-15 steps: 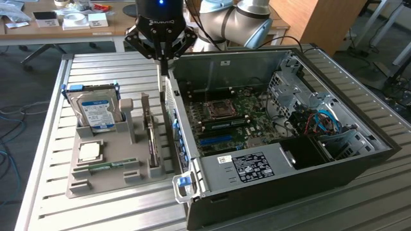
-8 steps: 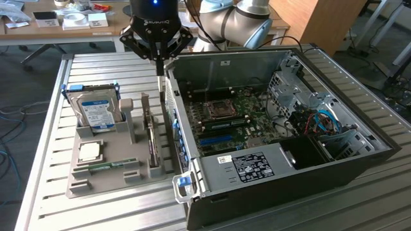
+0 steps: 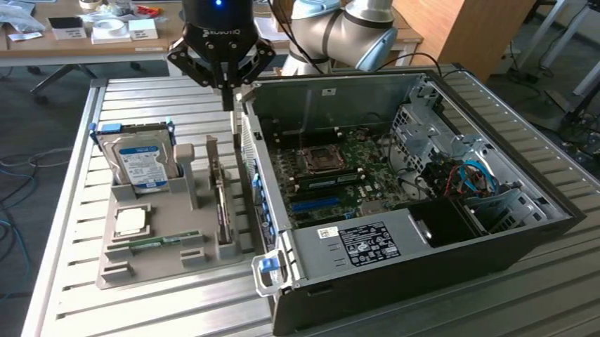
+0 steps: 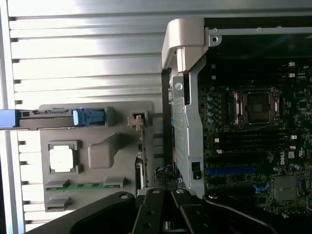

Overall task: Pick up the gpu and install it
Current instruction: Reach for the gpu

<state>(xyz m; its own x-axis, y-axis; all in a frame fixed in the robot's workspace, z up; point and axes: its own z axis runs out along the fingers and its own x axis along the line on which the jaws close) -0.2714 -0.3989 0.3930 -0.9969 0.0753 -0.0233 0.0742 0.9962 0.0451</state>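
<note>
Closed gripper (image 3: 227, 102) hangs above the upright gpu (image 3: 216, 188)

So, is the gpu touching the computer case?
Apart. In the wrist view the gpu stands on edge in the gray holder, and a strip of holder shows between it and the computer case.

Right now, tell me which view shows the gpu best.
The exterior view: the gpu stands on edge in the grey holder, its length visible, near the shut hand. The wrist view shows it edge-on, a thin strip.
</note>
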